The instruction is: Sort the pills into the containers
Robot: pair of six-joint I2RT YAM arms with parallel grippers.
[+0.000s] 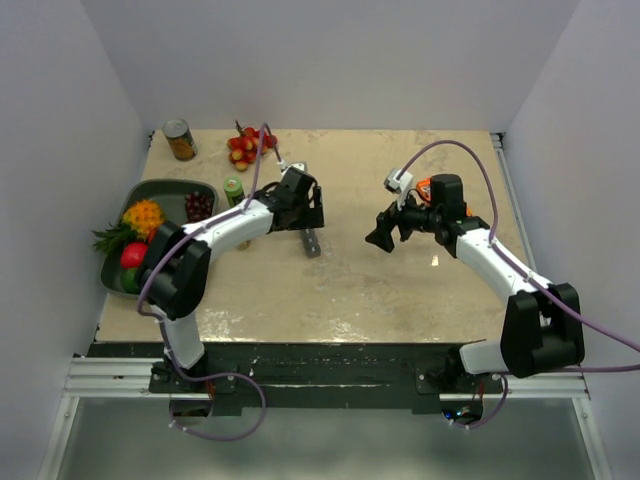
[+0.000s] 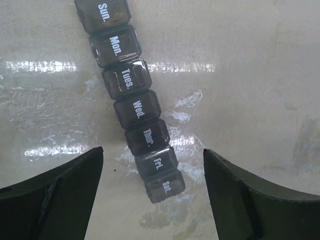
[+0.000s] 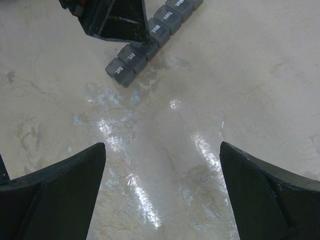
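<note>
The containers are one dark-grey strip of day-labelled lidded compartments (image 2: 134, 102), lying flat on the table with every lid shut. It shows in the top view (image 1: 311, 242) and in the right wrist view (image 3: 150, 42). My left gripper (image 2: 152, 165) is open above the strip's Fri–Sat end, one finger on each side, not touching it. My right gripper (image 3: 162, 150) is open and empty over bare table to the right (image 1: 381, 238). The pills and their clear bottle are out of view.
A dark tray (image 1: 160, 195) with fruit stands at the left edge. A green-capped bottle (image 1: 233, 190), red-yellow berries (image 1: 247, 146) and a tin can (image 1: 180, 139) stand at the back left. An orange thing (image 1: 424, 187) lies behind the right wrist.
</note>
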